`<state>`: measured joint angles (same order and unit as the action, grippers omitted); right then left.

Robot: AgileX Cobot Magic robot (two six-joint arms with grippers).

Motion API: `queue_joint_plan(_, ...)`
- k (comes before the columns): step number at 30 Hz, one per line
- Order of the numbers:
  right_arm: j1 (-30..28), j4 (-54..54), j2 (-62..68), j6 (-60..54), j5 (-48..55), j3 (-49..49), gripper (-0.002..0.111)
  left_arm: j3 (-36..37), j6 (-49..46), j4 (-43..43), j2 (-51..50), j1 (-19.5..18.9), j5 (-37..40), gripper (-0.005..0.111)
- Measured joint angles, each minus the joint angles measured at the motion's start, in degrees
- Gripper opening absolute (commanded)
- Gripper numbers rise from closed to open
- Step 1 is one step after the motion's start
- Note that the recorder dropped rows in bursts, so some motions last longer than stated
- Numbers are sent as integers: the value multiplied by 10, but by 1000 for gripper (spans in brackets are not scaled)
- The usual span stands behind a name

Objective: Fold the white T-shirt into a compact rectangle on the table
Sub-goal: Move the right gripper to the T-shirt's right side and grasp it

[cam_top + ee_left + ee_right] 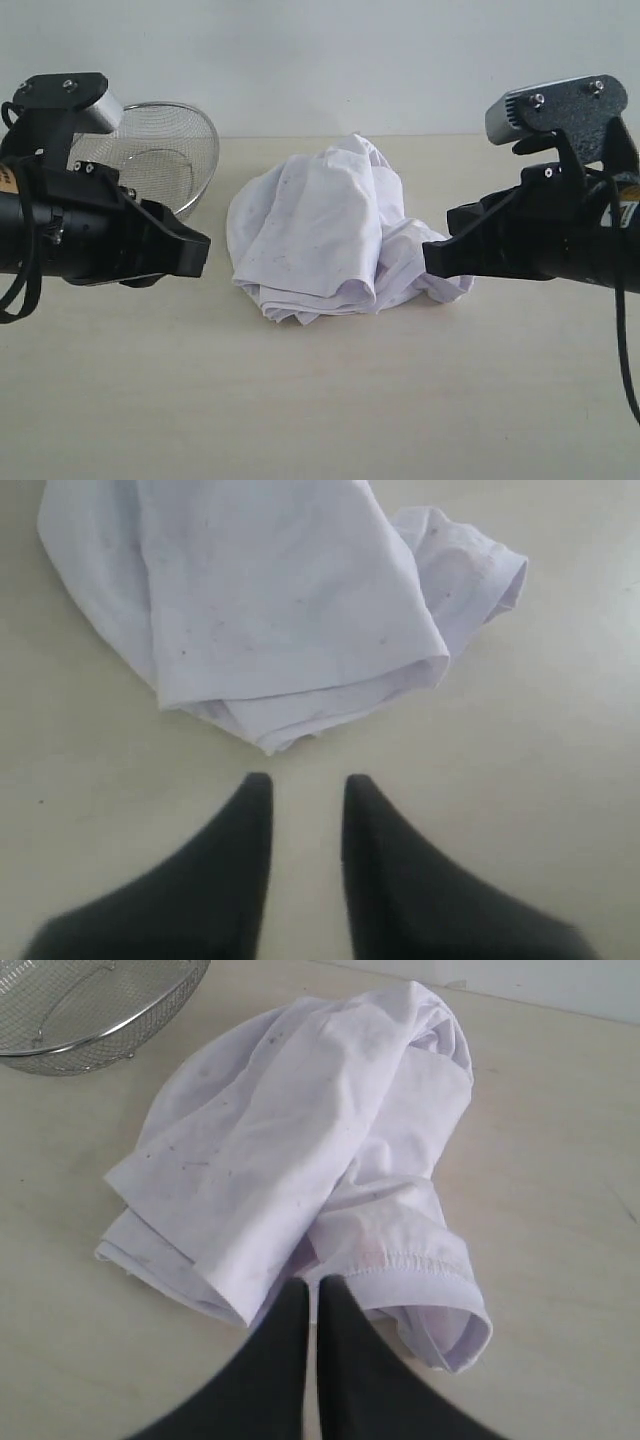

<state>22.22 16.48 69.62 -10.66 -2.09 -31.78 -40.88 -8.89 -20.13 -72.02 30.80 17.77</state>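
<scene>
Lying crumpled on the worktop (320, 400), the one white T-shirt (310, 230) sits between two grippers: the left gripper (306, 785), just short of its hem, stands slightly parted and empty; the right gripper (311, 1288) is closed, tips well above the table. One wire basket (90, 1005) (only exterior and right wrist views show it) stands near.

You have soft, even light over the pale table (320, 400): bright, no glare. The white T-shirt (320, 235) casts only a faint shadow along its 6 o'clock edge. Close to the wrist cameras, the left gripper (305, 785) and right gripper (312, 1288) blur dark and soft, while the cloth stays fairly sharp, slightly grainy.
</scene>
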Motion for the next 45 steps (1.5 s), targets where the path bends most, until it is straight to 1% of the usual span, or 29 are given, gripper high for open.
queue_joint_plan(1, 0, 0, 0, 0, 0, 0, 0, 0, 0, 0, 0, 0, -3, 5)
queue_joint_plan(4, 0, 0, 0, -7, 0, 0, 1, 0, 0, 9, 0, 0, -8, 5)
queue_joint_plan(6, 0, 0, 0, -27, 0, 0, 7, 0, 0, 27, 0, 0, -14, 5)
queue_joint_plan(7, 0, 0, 1, -36, 0, 0, 13, 0, 0, 38, 0, -1, -15, 5)
queue_joint_plan(8, 0, 0, 5, -43, -1, 0, 22, 0, 0, 47, 0, -1, -15, 5)
queue_joint_plan(9, 0, 0, 10, -52, -5, -1, 34, 0, 0, 52, 0, -2, -16, 5)
queue_joint_plan(11, 0, 0, 20, -61, -12, -1, 64, 0, 0, 60, 0, -9, -18, 5)
queue_joint_plan(12, 0, 0, 28, -64, -20, -1, 74, 0, 0, 62, 0, -14, -19, 5)
queue_joint_plan(13, 0, 0, 37, -67, -28, -1, 83, 0, 0, 62, 0, -20, -19, 5)
queue_joint_plan(14, 0, 5, 49, -68, -43, -1, 86, 0, 0, 62, -1, -28, -19, 5)
queue_joint_plan(16, 0, 24, 74, -71, -85, -1, 83, 0, 0, 64, -4, -43, -20, 5)
queue_joint_plan(17, 0, 41, 90, -71, -110, -1, 79, 0, 3, 65, -5, -51, -20, 5)
queue_joint_plan(20, 0, 86, 136, -71, -172, -4, 61, 0, 8, 65, -6, -69, -21, 5)
queue_joint_plan(21, 0, 95, 152, -71, -185, -9, 57, 0, 8, 65, -6, -72, -21, 5)
queue_joint_plan(22, 0, 100, 168, -71, -194, -16, 56, 0, 8, 65, -6, -74, -21, 5)
queue_joint_plan(23, 0, 103, 184, -71, -197, -23, 58, 0, 9, 65, -6, -76, -21, 5)
queue_joint_plan(25, 0, 110, 226, -72, -202, -55, 72, 0, 9, 65, -6, -77, -21, 5)
queue_joint_plan(26, 0, 110, 240, -72, -200, -67, 83, 0, 9, 65, -6, -77, -21, 5)
queue_joint_plan(28, 0, 116, 273, -72, -177, -101, 92, 0, 9, 65, -6, -77, -22, 5)
queue_joint_plan(33, 0, 127, 324, -76, -141, -121, 92, 0, 9, 65, -6, -77, -23, 5)
queue_joint_plan(36, 0, 135, 331, -112, -142, -122, 92, 0, 9, 65, -6, -77, -20, 5)
queue_joint_plan(40, 0, 142, 331, -163, -168, -122, 92, 0, 9, 65, -6, -77, -16, 5)
queue_joint_plan(45, -13, 192, 331, -193, -164, -122, 92, 0, 9, 65, -6, -77, -16, 5)
